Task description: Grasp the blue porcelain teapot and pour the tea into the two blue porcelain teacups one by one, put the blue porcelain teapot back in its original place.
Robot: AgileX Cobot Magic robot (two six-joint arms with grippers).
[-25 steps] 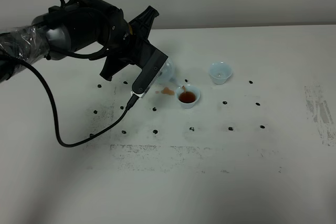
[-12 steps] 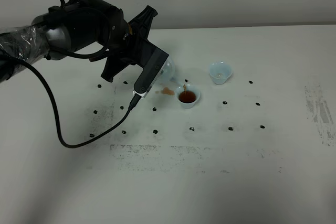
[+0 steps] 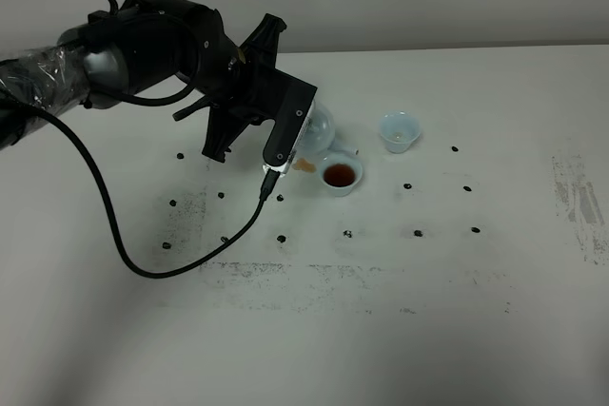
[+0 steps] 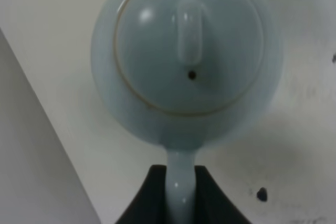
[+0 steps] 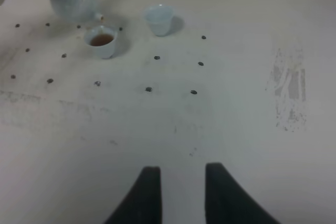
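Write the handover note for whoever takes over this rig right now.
Left gripper: shut on the handle of the teapot, spout over the near cup.
Right gripper: open, empty, well away from the cups.
Done: the near cup holds tea; a small brown spill lies beside it.
Left: fill the far cup, which looks empty, then set the teapot back in its place.

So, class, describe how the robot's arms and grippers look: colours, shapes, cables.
The left arm is black with bulky rounded joints, its upper part wrapped in clear plastic film. A black cable loops from it. The right gripper has two black tapering fingers.
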